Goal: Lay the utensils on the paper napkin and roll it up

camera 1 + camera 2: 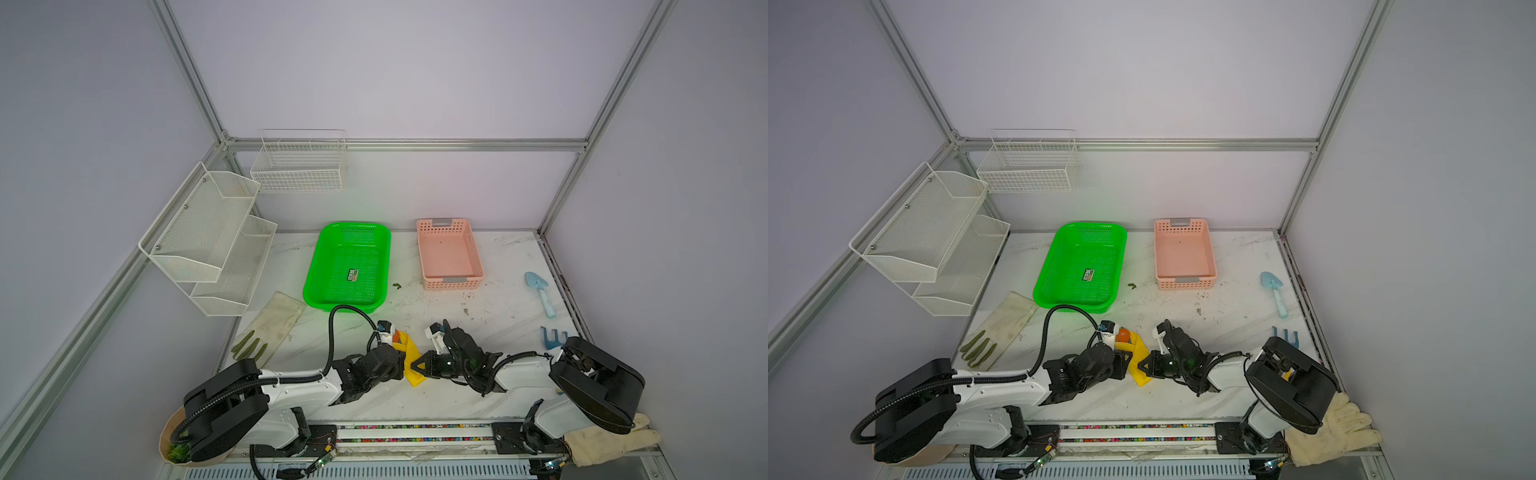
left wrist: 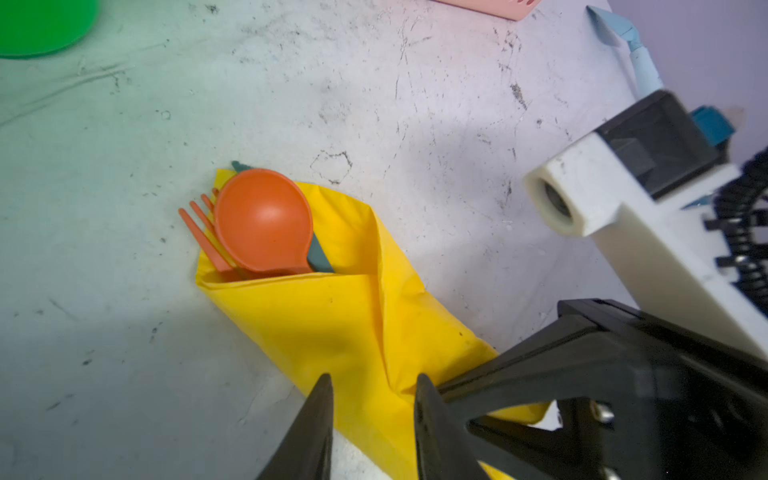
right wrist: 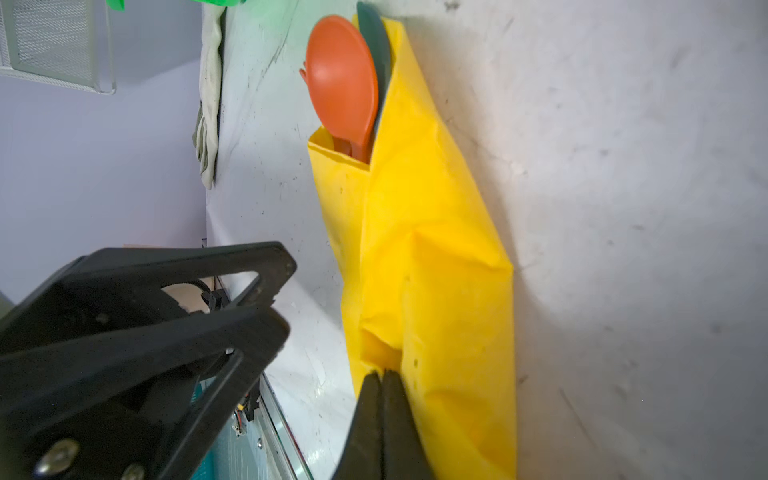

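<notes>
Yellow paper napkin is lying part-rolled on the tabletop, with the orange spoon, orange fork and teal piece poking out | step is probably calling for a taut fold and pinned cutlery while rolling | right end effector is pinching the loose fold, jaws closed | left end effector is hovering narrowly parted, gripping nothing

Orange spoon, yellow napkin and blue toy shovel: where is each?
Orange spoon (image 2: 264, 220): left wrist view, its bowl.
Yellow napkin (image 2: 332, 324): left wrist view, folded front.
Blue toy shovel (image 1: 535, 281): a top view, its blade.
</notes>
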{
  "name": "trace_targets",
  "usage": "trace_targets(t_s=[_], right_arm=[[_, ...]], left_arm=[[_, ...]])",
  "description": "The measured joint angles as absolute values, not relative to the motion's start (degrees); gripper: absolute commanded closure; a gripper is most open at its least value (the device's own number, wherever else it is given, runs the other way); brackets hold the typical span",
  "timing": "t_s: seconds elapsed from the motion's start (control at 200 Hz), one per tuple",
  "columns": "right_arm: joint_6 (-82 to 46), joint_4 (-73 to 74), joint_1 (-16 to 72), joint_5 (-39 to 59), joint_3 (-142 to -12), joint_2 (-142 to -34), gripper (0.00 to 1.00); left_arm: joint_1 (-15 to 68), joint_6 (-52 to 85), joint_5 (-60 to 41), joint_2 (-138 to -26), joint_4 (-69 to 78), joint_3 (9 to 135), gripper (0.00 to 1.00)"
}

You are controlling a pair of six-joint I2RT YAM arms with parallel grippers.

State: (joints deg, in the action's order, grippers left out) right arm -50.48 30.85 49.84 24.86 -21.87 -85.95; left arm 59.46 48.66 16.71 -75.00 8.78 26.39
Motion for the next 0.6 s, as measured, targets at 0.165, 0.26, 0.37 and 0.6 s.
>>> trace_targets(t_s=[0.165,0.26,0.37,0.6], right_arm=[[-50.33,30.83,49.84,24.86,-21.87,-85.95,1.0],[-50.3,30.55,49.84,24.67,-21.87,-85.52,1.0],[-50.26,29.23,49.84,23.88,-21.87,-82.59,1.0],[-49.36,27.24,49.84,22.24,-21.96,-76.14,1.0]], left_arm=[[59.27,48.66,15.59,-75.53,10.35,26.39,0.65],[59.13,48.9,14.61,-76.73,10.63,26.39,0.63],[58.61,49.15,13.74,-77.19,10.68,26.39,0.53],[56.55,51.77,11.53,-75.83,15.03,24.01,0.45]])
